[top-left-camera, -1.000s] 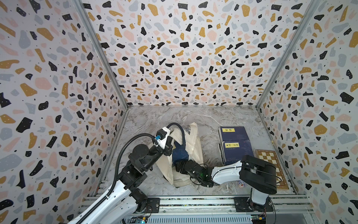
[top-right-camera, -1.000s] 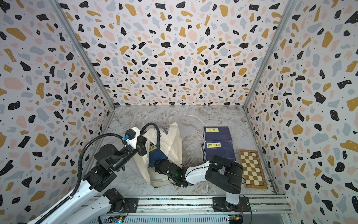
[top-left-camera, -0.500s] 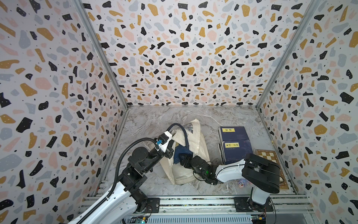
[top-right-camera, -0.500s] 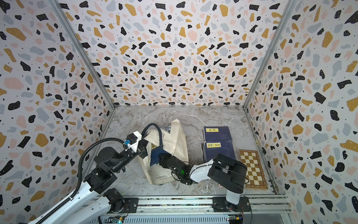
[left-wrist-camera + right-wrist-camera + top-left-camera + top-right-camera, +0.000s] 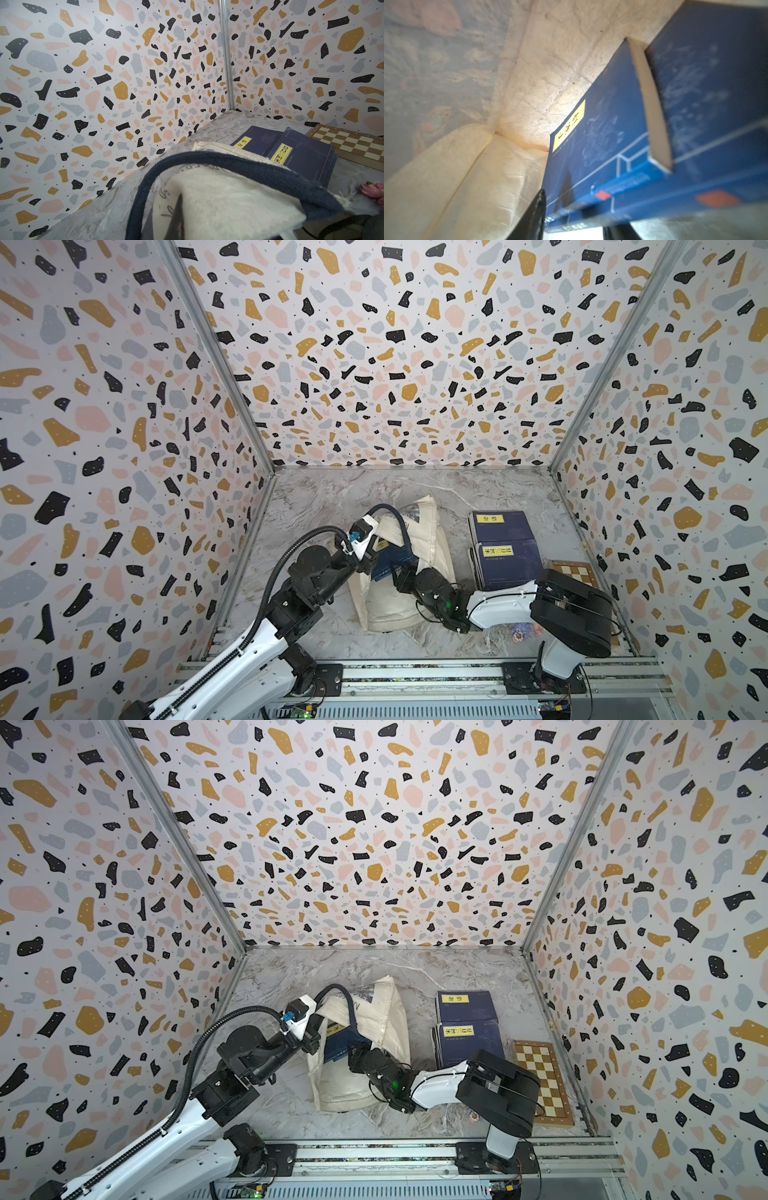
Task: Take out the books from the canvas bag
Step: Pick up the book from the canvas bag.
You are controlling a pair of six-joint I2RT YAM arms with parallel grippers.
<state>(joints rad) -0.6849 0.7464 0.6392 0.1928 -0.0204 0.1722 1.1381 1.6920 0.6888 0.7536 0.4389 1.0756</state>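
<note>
Over the middle of the table, the left end effector (image 5: pixel 368 562) is clamped on the canvas bag (image 5: pixel 424 531) rim. The right end effector (image 5: pixel 400 572) straddles the navy book (image 5: pixel 392 560) inside, but I cannot tell if it pinches. I think it should grip deep and pull flat toward 4 o'clock.

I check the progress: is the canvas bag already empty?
No, a navy book with a yellow label lies inside the canvas bag.

Robot lab cell, terrazzo-print walls (image 5: pixel 374 364), marble tabletop (image 5: pixel 332 497), mounting rail (image 5: pixel 415 674)
</note>
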